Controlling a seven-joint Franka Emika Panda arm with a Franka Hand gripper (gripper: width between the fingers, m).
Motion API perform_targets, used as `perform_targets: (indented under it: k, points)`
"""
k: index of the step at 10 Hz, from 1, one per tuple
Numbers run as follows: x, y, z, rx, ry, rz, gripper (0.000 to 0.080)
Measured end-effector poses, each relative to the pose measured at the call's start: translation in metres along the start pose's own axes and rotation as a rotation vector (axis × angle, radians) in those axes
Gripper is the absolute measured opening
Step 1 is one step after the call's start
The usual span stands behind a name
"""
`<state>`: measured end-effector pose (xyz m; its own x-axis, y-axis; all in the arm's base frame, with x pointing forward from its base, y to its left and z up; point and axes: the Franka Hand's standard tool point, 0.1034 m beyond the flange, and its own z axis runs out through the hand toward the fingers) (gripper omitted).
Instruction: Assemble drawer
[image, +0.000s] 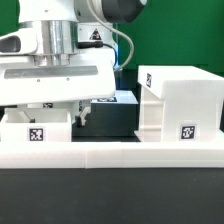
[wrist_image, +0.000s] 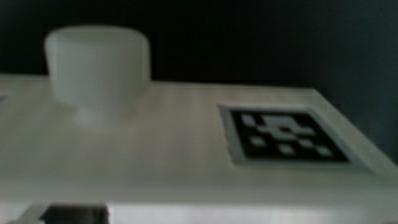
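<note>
The drawer's large white housing (image: 182, 98) stands at the exterior view's right, with a square tag on its front. A small white tray (image: 38, 128) with a tag sits at the exterior view's left, under the arm. My gripper (image: 77, 112) is low, just above and behind this tray; one fingertip shows to the right of it. The blurred wrist view shows a white tray face (wrist_image: 160, 140) very close, with a round knob (wrist_image: 95, 62) and a black-and-white tag (wrist_image: 285, 134). I see a fingertip at the bottom left there. A black part (image: 115, 98) lies behind, between arm and housing.
The long low white L-shaped wall (image: 110, 156) runs across the front, right before the tray and housing. The table is black and the backdrop green. The arm's body fills the upper left of the exterior view.
</note>
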<state>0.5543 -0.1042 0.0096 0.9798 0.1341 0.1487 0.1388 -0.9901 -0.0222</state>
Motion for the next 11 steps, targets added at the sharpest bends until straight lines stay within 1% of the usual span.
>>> perform_targets:
  k: [2,3,4,6,7,8,9,11]
  points:
    - [0.0005,-0.0031,0.0032,-0.015,0.013,-0.006,0.0649]
    - [0.0007,-0.0049,0.0043,-0.018,0.015,-0.004,0.0649]
    - [0.001,-0.0063,0.0046,-0.017,0.015,-0.001,0.0525]
    - [0.0011,-0.0065,0.0046,-0.017,0.015,-0.002,0.0236]
    - [0.0011,-0.0066,0.0046,-0.017,0.015,-0.002,0.0236]
    - [0.001,-0.0063,0.0046,-0.017,0.014,-0.002,0.0102]
    - [0.0011,-0.0063,0.0046,-0.017,0.015,-0.002,0.004]
    - [0.0011,-0.0062,0.0046,-0.017,0.015,-0.002,0.004]
